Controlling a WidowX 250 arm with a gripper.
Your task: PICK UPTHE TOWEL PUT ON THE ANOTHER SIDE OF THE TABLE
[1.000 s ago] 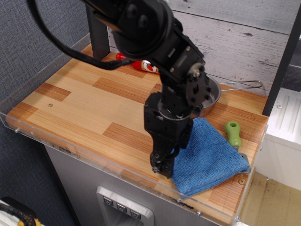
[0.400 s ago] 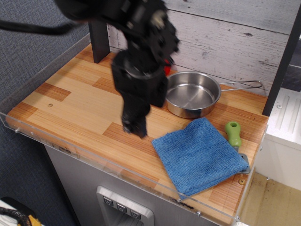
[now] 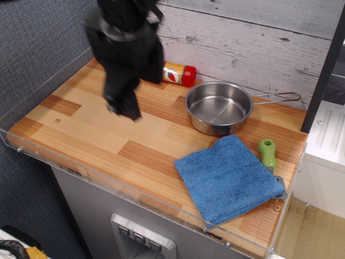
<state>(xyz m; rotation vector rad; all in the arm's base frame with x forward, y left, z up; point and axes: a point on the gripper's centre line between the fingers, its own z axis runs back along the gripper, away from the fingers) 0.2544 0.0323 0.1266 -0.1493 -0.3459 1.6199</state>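
Note:
The bright-blue towel [image 3: 226, 177] lies flat and folded on the right front part of the wood-plank table [image 3: 91, 127], just in front of the steel pan. My black gripper [image 3: 123, 108] hangs above the table's left middle, well to the left of the towel and apart from it. It is blurred by motion and holds nothing that I can see; I cannot tell whether its jaws are open or shut.
A steel pan [image 3: 219, 107] with a wire handle stands at the back right. A red and yellow bottle [image 3: 180, 74] lies against the plank wall. A green-handled tool [image 3: 267, 153] lies right of the towel. A clear acrylic guard [image 3: 135, 197] rims the table.
My gripper has left the towel's left edge and swung up and left across the table. The towel stays flat at the right front. The bottle is now partly uncovered.

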